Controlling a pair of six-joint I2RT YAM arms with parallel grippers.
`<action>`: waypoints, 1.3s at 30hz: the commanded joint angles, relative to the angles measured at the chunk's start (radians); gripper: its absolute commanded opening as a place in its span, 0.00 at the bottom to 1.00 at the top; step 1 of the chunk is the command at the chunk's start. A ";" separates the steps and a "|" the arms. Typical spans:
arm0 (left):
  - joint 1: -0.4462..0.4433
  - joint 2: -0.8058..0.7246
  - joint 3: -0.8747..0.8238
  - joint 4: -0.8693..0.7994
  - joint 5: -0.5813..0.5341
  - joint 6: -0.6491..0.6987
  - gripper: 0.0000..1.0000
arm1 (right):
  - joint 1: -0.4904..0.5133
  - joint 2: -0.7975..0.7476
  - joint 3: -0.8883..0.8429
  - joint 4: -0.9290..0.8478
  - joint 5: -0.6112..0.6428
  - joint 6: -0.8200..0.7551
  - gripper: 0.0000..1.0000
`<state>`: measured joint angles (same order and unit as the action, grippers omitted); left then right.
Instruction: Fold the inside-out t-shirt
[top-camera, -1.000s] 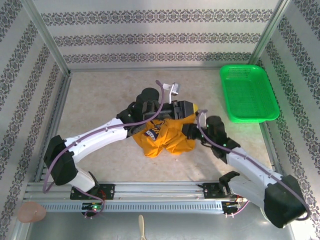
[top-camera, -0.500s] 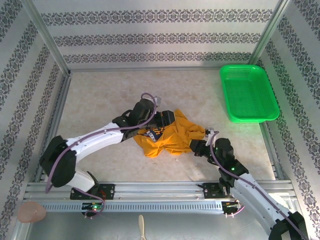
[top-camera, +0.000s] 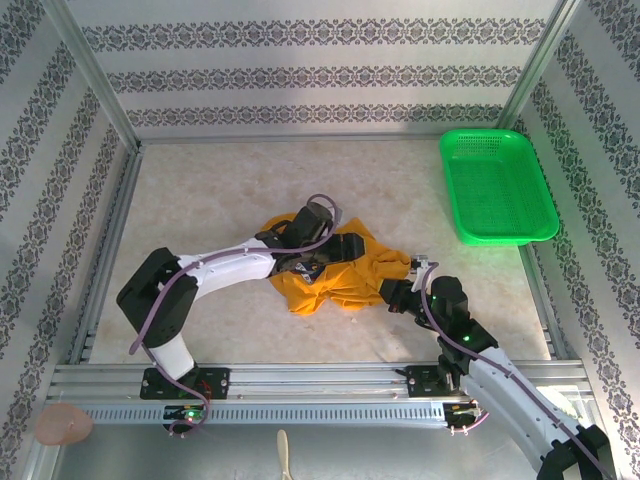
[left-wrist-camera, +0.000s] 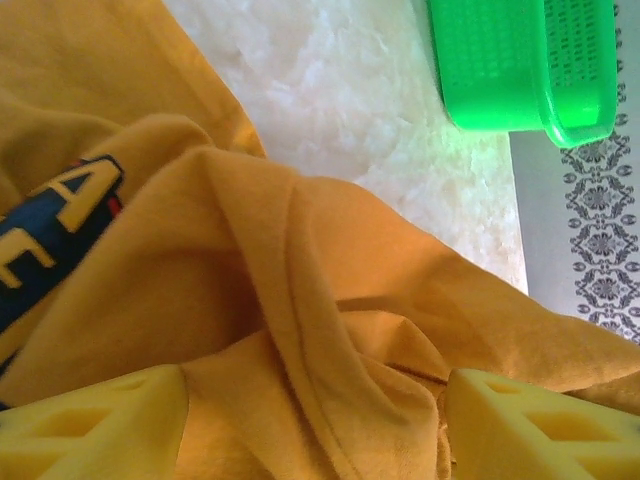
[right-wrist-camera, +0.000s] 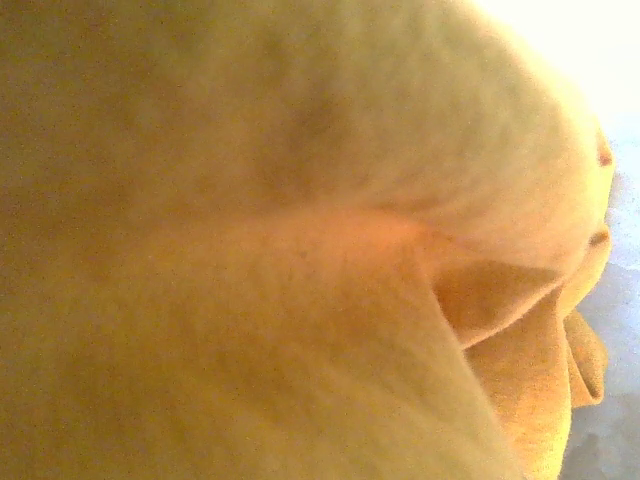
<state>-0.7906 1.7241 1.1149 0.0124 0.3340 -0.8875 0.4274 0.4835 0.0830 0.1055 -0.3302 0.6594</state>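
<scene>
crumpled mustard t-shirt, navy print showing

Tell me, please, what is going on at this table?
Two robot arms are working on a crumpled mustard-orange t-shirt mid-table. The left claw is open over it, fabric bunched between its fingers. The right claw is shut at the shirt's right edge, apparently pinching it. Nothing is folded yet; a green basket sits back right.

Left gripper lowered onto shirt, jaws spread wider. Right gripper drew back toward tabletop's near edge, dragging shirt's right side out.
</scene>
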 joint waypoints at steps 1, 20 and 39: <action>-0.026 0.044 0.044 0.053 0.029 -0.004 0.69 | -0.003 -0.003 0.032 0.031 -0.013 0.006 0.11; 0.050 -0.379 -0.155 0.214 -0.014 0.468 0.00 | -0.020 -0.251 0.047 -0.261 0.131 0.015 0.71; 0.059 -0.434 -0.343 0.465 0.095 0.377 0.00 | -0.154 0.132 0.307 -0.060 -0.295 -0.121 0.75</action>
<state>-0.7437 1.3155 0.7761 0.3916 0.3973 -0.4938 0.2707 0.5823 0.3626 -0.0345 -0.5190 0.5610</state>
